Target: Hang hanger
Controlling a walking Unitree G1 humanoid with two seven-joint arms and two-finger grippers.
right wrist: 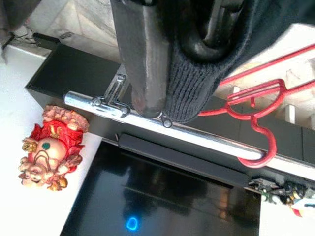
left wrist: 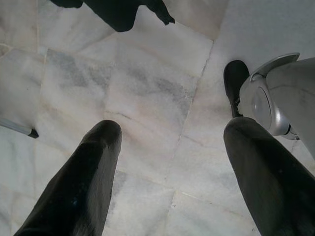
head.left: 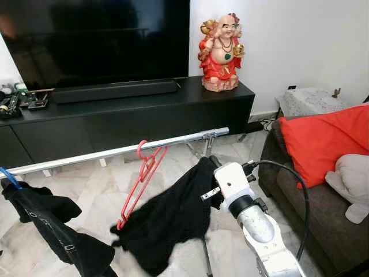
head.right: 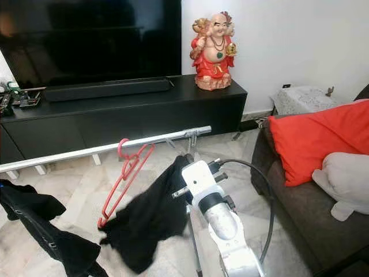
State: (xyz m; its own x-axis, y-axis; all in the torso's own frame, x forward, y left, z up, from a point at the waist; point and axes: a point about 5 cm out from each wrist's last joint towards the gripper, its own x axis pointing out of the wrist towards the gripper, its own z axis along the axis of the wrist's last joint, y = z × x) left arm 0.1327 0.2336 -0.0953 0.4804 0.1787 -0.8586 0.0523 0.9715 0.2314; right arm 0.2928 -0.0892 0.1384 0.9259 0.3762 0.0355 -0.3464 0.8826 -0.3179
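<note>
A red hanger [head.left: 144, 173] hangs tilted with its hook [right wrist: 261, 147] over the silver rail [head.left: 115, 151] of a low clothes rack. A black knit garment [head.left: 170, 222] droops from the hanger's lower end up to my right gripper [right wrist: 172, 73]. That gripper is shut on the cloth just in front of the rail, and the cloth hides only one of its fingertips. My right arm [head.left: 253, 225] reaches forward from the lower right. My left gripper [left wrist: 172, 130] hangs open over the marble floor, holding nothing.
Another black garment [head.left: 52, 225] hangs from a blue hanger [head.left: 8, 176] at the rail's left end. Behind the rail stands a black TV cabinet [head.left: 144, 109] with a TV [head.left: 98, 34] and a red statue [head.left: 221, 52]. A sofa with a red cushion [head.left: 323, 138] is at the right.
</note>
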